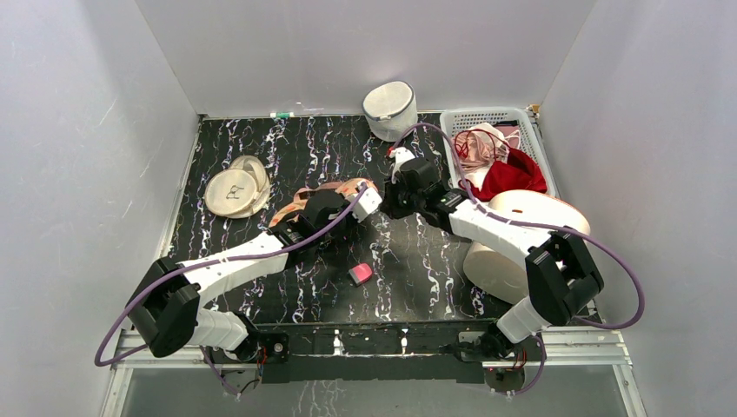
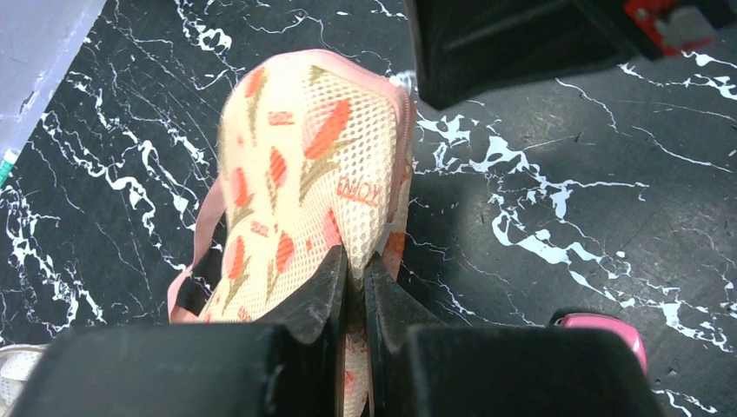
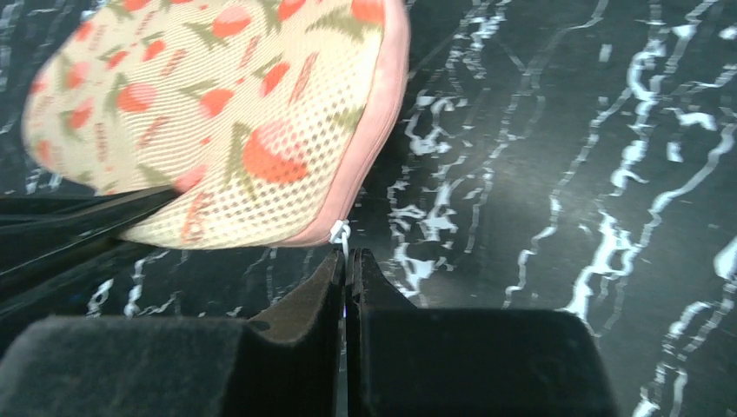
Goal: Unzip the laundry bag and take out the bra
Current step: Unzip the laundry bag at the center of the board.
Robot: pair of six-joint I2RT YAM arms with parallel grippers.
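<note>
The laundry bag (image 1: 348,188) is a peach mesh case with red-orange leaf print and a pink zip edge, at the table's middle. My left gripper (image 2: 356,265) is shut on the bag's (image 2: 304,165) mesh edge. My right gripper (image 3: 348,259) is shut on the white zip pull (image 3: 340,233) at the bag's (image 3: 217,113) pink edge. In the top view the two grippers, left (image 1: 369,201) and right (image 1: 388,201), face each other at the bag's right end. The bra is hidden.
A cream round pouch (image 1: 235,189) lies at left. A white cylindrical mesh bag (image 1: 389,108) stands at the back. A white basket (image 1: 532,122) holds a dark red garment (image 1: 513,178). White round cases (image 1: 521,234) sit at right. A small pink object (image 1: 360,274) lies near the front.
</note>
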